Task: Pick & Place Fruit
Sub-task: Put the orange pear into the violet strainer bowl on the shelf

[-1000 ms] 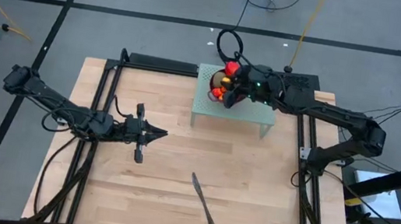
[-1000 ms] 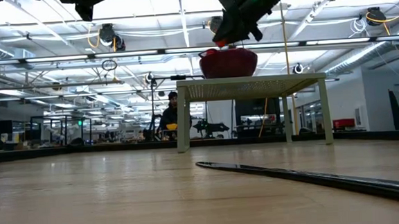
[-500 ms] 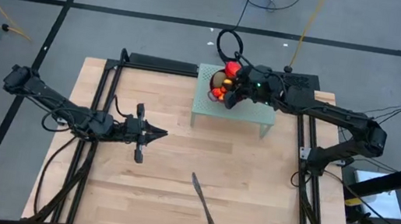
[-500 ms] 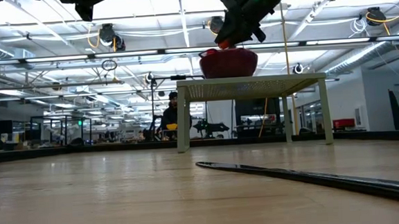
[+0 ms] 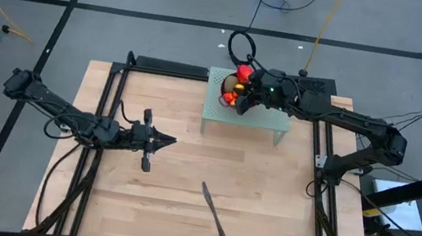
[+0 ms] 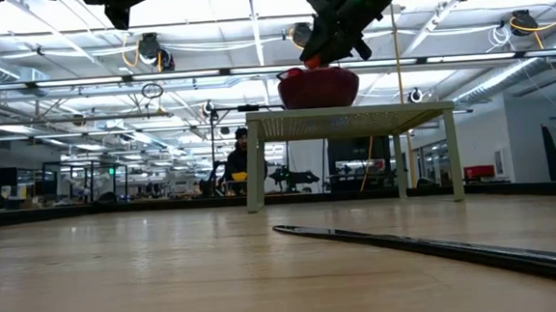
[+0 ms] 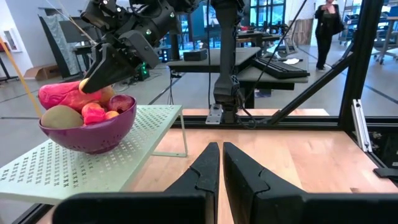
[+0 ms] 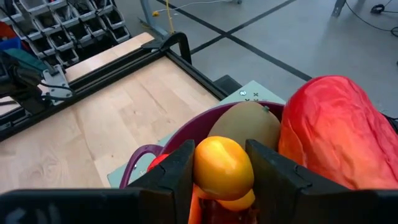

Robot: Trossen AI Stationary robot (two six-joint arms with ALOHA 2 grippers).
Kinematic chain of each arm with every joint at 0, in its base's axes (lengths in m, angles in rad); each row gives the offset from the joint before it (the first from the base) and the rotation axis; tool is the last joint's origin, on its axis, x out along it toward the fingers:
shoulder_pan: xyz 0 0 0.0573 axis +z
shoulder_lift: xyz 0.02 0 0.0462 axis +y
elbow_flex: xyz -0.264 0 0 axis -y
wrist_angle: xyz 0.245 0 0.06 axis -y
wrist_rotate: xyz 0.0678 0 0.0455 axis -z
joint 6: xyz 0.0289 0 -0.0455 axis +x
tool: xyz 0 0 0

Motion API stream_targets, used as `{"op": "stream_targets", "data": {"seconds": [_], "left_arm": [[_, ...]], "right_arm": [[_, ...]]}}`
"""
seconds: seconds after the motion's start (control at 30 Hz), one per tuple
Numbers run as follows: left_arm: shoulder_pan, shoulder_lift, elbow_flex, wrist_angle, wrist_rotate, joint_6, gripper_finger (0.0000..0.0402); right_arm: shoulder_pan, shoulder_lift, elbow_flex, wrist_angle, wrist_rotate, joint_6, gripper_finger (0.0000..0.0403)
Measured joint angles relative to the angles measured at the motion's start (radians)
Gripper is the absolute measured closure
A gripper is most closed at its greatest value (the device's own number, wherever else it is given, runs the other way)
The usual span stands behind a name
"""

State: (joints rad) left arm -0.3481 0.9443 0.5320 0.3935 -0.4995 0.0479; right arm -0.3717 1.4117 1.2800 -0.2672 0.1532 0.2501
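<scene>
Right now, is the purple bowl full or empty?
Full: the purple bowl on the perforated stand holds the mango, a kiwi and smaller fruit; the right gripper has its jaws around an orange piece.

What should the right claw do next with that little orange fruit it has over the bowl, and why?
Probably open and let it drop into the bowl. The right claw has its fingers closed on the small orange fruit, but it sits just above the purple bowl, close against the kiwi and the mango. Opening here should leave it in the bowl with the other fruit. The left claw waits shut over the table.
</scene>
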Motion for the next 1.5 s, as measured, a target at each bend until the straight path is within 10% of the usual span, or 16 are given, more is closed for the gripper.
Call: {"op": "stream_targets", "data": {"seconds": [1.5], "left_arm": [[0.000,0.000,0.000,0.000,0.000,-0.034,0.0380]], "right_arm": [[-0.002,0.000,0.000,-0.052,0.003,-0.027,0.0248]]}}
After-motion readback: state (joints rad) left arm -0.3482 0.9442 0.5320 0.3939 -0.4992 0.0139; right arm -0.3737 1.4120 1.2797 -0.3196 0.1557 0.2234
